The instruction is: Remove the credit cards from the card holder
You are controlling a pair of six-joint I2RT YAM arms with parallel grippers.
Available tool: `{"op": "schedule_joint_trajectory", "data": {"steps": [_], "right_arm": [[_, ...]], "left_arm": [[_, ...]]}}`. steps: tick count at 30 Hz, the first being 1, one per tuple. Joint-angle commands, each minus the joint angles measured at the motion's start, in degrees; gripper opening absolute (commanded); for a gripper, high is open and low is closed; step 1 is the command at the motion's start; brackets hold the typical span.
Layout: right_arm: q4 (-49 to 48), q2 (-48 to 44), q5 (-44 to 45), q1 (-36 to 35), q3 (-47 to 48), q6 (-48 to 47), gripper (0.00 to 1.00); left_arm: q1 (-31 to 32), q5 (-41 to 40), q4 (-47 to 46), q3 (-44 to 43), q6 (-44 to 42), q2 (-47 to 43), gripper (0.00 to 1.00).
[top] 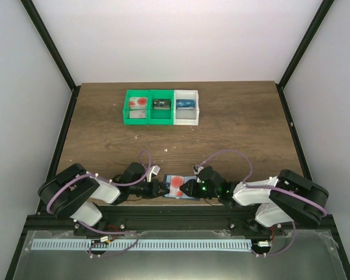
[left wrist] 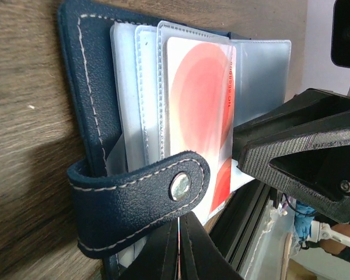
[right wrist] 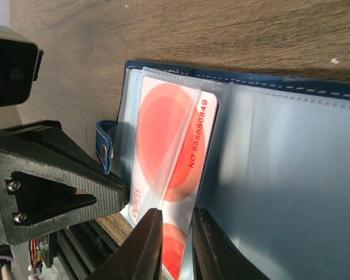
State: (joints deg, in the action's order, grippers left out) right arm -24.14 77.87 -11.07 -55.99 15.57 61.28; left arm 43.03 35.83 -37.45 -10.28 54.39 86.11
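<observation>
Close against the left wrist lens, the left gripper (left wrist: 179, 230) has its black fingers pressed almost together at the bottom of the frame, just under the snap strap (left wrist: 134, 198) of the card holder (left wrist: 93, 116); what thin edge sits between them I cannot make out. That blue holder lies open on the wooden table (top: 105, 146), low and central in the overhead view, between both grippers. A credit card (left wrist: 201, 111) with a big red circle sits in its clear sleeves. The right gripper (right wrist: 176, 217) has its jaws a narrow gap apart over the card's lower end; whether it pinches the card I cannot tell. Near the top of the table, a green bin (top: 127, 111) holds red-marked cards (top: 139, 104) beside a white bin (top: 186, 92).
</observation>
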Motion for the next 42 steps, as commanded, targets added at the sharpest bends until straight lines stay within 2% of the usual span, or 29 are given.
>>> {"op": "schedule_joint_trajectory", "data": {"steps": [1,7,10,24,33,37,42], "right_arm": [[-1.83,0.36,-0.31,0.44,-0.58,-0.48,0.15],[-3.97,0.25,-0.70,0.40,-1.82,-0.07,0.02],[-4.04,0.36,-0.56,0.52,-2.11,-0.18,0.00],[-1.47,-8.66,2.07,1.36,-6.93,0.16,0.00],[-4.59,-7.52,0.62,1.32,-6.36,0.32,0.00],[-6.55,-5.33,-1.15,1.33,-5.77,0.79,0.09],[-8.07,-3.64,-1.90,1.32,-5.55,2.18,0.15]], "left_arm": [[0.15,-1.72,0.68,0.62,-1.21,0.64,0.05],[0.20,-2.18,1.65,0.21,-1.62,0.90,0.06],[0.20,-2.67,2.69,-0.04,-2.11,1.15,0.07],[0.18,-2.51,1.02,0.71,-1.68,3.04,0.08],[0.20,-2.15,0.02,1.17,-0.64,2.89,0.08],[0.13,-2.22,-0.27,1.47,-0.48,2.84,0.08],[0.21,-2.26,-0.53,1.48,-0.33,3.06,0.08]]}}
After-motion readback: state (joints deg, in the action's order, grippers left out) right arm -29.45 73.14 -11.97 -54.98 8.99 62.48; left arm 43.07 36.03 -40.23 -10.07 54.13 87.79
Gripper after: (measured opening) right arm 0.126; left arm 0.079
